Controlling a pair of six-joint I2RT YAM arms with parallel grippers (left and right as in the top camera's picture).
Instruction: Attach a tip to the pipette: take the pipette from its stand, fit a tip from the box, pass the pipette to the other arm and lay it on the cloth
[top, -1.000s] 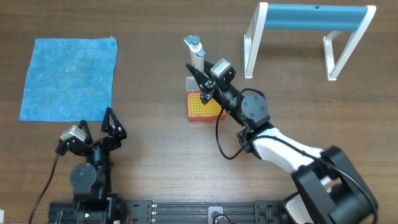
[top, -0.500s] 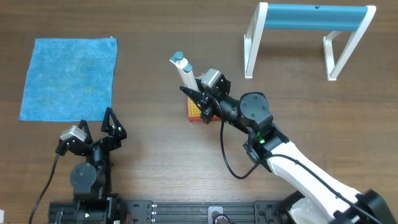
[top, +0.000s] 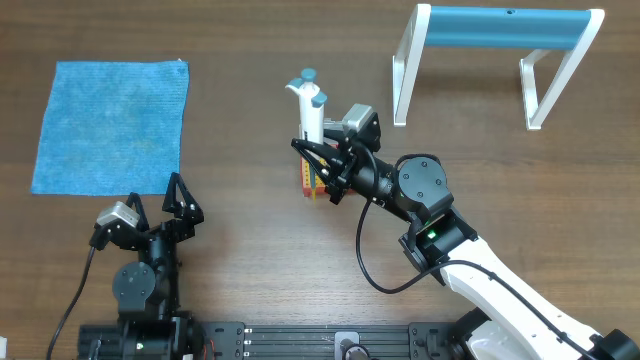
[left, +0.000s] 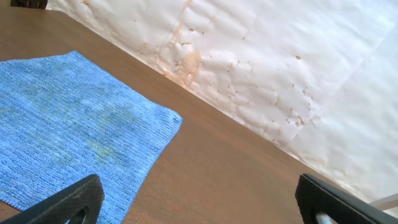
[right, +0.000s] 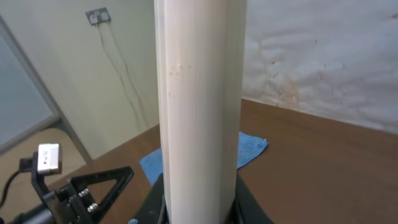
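My right gripper (top: 318, 163) is shut on the white pipette (top: 311, 110), which stands nearly upright above the orange tip box (top: 312, 178); its blue cap is uppermost. The pipette's white body (right: 200, 106) rises between my right fingers in the right wrist view. The blue cloth (top: 112, 126) lies flat at the table's far left, and its near corner (left: 68, 143) lies ahead of my left gripper (top: 170, 200). That gripper rests low at the near left, open and holding nothing. The pipette stand (top: 497, 55), white legs with a blue bar, stands at the far right.
Bare wooden table (top: 250, 260) separates the two arms. The left arm (right: 68, 190) appears low beyond the pipette in the right wrist view. A pale wall (left: 280, 81) runs along the table's far edge.
The right arm has swung the pipette from a leftward lean to nearly upright and shifted nearer over the tip box. The left arm has not moved.
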